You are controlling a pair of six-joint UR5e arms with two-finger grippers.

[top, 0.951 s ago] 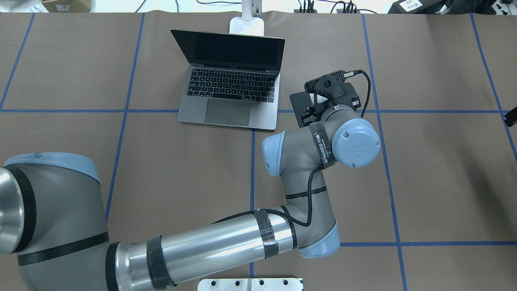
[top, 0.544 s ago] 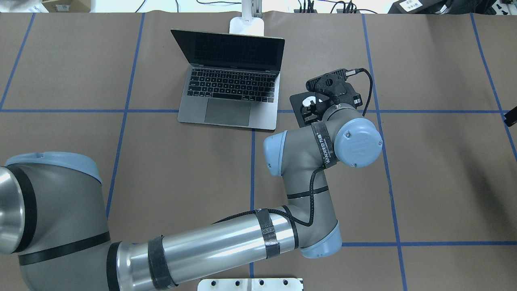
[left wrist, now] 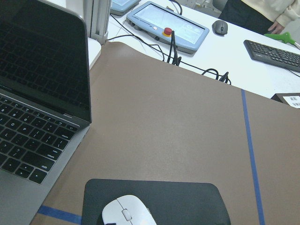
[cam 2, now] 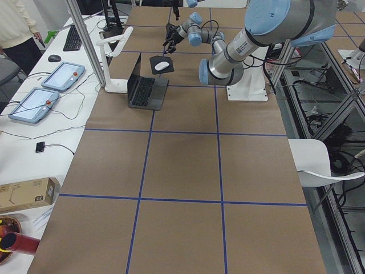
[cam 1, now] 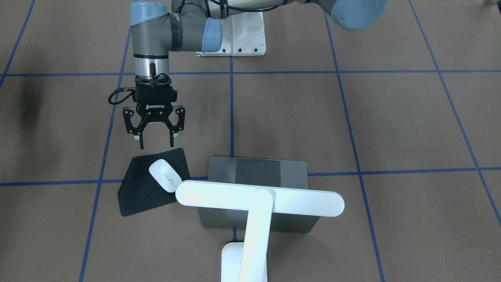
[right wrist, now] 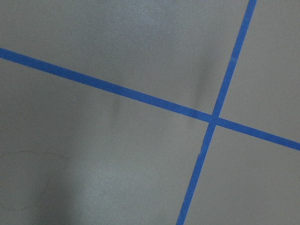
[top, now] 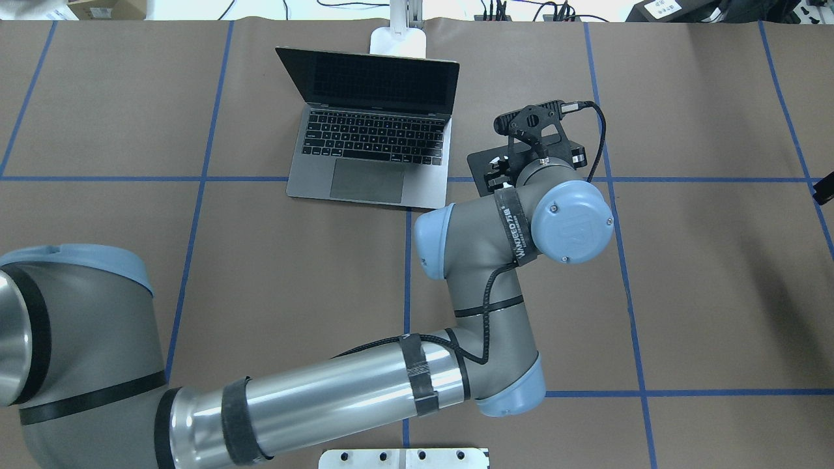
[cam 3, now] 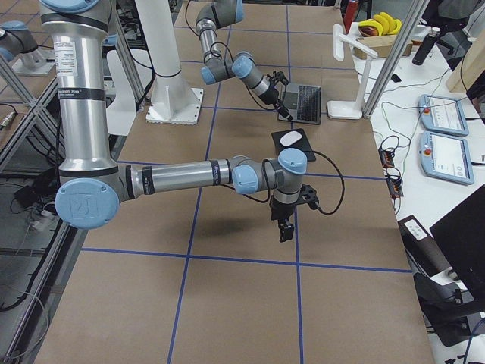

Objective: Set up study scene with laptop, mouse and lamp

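The laptop [top: 371, 143] stands open on the brown table, screen dark. Behind it is the lamp [cam 1: 258, 201], its white bar head reaching over the laptop's lid and its base [top: 397, 40] at the far edge. The white mouse [cam 1: 165, 175] lies on a thin black mat [cam 1: 137, 196] beside the laptop [cam 1: 293, 170]. My left gripper [cam 1: 156, 145] hangs open well above the mat's robot-side edge, nothing between its fingers, clear of the mouse [left wrist: 127, 213]. My right gripper [cam 3: 284, 227] points down over bare table away from these things; it is open.
A white bolted mount [top: 404, 458] sits at the table's near edge. Beyond the far edge lie control tablets [left wrist: 168, 30], cables and a keyboard [left wrist: 276, 49]. A person [cam 2: 17, 28] stands at that side. Blue tape lines [right wrist: 211, 117] cross the table.
My left wrist has lifted and tipped toward the far side, and the elbow has shifted slightly left. Laptop, lamp and mat have not moved.
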